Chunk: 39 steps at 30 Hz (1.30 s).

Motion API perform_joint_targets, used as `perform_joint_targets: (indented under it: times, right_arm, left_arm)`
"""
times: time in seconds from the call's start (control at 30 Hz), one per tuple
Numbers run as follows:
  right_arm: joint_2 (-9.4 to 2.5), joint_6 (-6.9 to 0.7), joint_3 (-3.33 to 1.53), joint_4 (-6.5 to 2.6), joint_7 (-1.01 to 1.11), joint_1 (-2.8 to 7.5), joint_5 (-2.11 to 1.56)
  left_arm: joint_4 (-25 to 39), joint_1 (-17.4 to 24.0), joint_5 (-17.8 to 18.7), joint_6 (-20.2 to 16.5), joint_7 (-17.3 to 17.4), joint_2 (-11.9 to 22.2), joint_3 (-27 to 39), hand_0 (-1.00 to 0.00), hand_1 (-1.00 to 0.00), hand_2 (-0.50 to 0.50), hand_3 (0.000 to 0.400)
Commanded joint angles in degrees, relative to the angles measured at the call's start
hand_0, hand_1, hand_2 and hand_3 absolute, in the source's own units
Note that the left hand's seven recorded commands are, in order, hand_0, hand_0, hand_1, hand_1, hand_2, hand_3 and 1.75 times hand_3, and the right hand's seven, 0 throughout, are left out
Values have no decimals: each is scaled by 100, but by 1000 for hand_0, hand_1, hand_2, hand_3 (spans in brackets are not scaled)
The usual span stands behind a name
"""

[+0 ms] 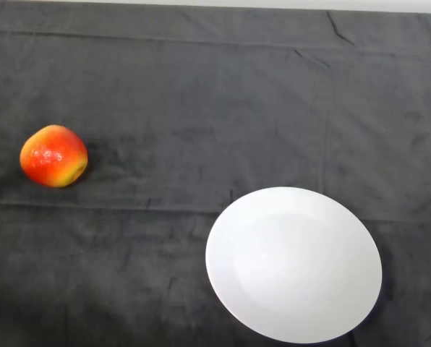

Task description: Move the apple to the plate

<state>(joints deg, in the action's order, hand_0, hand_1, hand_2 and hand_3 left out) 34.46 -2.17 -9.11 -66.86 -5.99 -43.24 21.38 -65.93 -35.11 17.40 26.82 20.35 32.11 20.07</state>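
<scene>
A red and yellow apple [53, 156] lies on the dark cloth at the left side of the head view. A white round plate [293, 263] lies on the cloth at the lower right, with nothing on it. The apple and the plate are well apart, with bare cloth between them.
The dark cloth [201, 108] covers the whole table and has a few creases. The cloth's far edge [273, 9] runs along the top of the view.
</scene>
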Motion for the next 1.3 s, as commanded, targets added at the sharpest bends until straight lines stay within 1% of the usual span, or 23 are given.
perform_joint_targets:
  times: [0.03,0.3,0.6,0.73,1.03,1.3]
  right_arm:
    - [27,-42,38,-1,10,155,-38]
    - [27,-45,38,3,11,156,-39]
    - [27,-47,39,6,12,158,-39]
    - [27,-48,39,8,12,158,-39]
    - [27,-49,39,11,13,160,-39]
    - [27,-51,40,14,13,161,-39]
  left_arm:
    - [-1,-332,-174,137,95,-88,-202,0,0,0,0]
    - [-57,-423,-441,203,241,-239,-456,0,0,0,0]
    - [-132,-335,-656,277,373,-332,-637,0,0,0,0]
    - [-182,-332,-786,210,359,-340,-738,0,0,0,0]
    - [-250,-515,-1069,-26,223,-412,-968,0,0,0,0]
    - [-242,-600,-1260,-72,167,-475,-1123,0,0,0,0]
